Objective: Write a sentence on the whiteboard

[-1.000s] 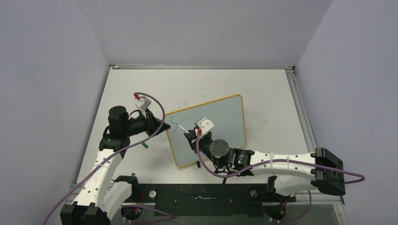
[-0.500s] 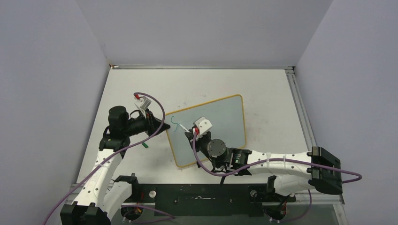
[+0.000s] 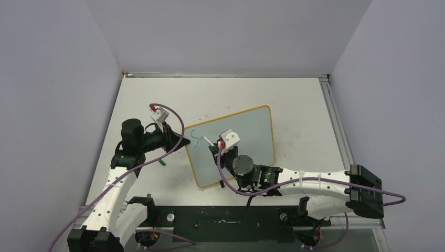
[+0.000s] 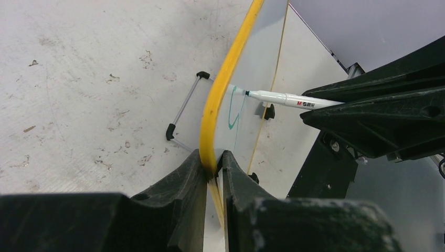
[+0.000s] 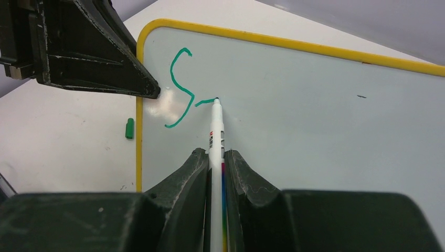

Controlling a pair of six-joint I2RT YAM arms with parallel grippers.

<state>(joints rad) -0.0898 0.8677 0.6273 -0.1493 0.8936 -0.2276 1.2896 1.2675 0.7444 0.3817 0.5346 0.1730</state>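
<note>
The whiteboard (image 3: 246,134) with its yellow frame lies tilted on the table; it also shows in the right wrist view (image 5: 325,121) and edge-on in the left wrist view (image 4: 223,100). My left gripper (image 4: 212,160) is shut on the board's left edge (image 3: 184,143). My right gripper (image 5: 216,157) is shut on a white marker (image 5: 216,131), its tip touching the board. The sentence is only a green "S" (image 5: 181,86) and a short stroke beside it, seen small in the top view (image 3: 194,138). In the left wrist view the marker (image 4: 286,98) meets the green line.
The green marker cap (image 5: 129,128) lies on the table left of the board, also in the top view (image 3: 162,163). A black-tipped wire stand (image 4: 183,111) lies under the board's edge. Grey walls close the table on three sides.
My right gripper has moved the marker tip slightly right and up from the "S", leaving a short new green stroke. The left arm and board have not moved.
</note>
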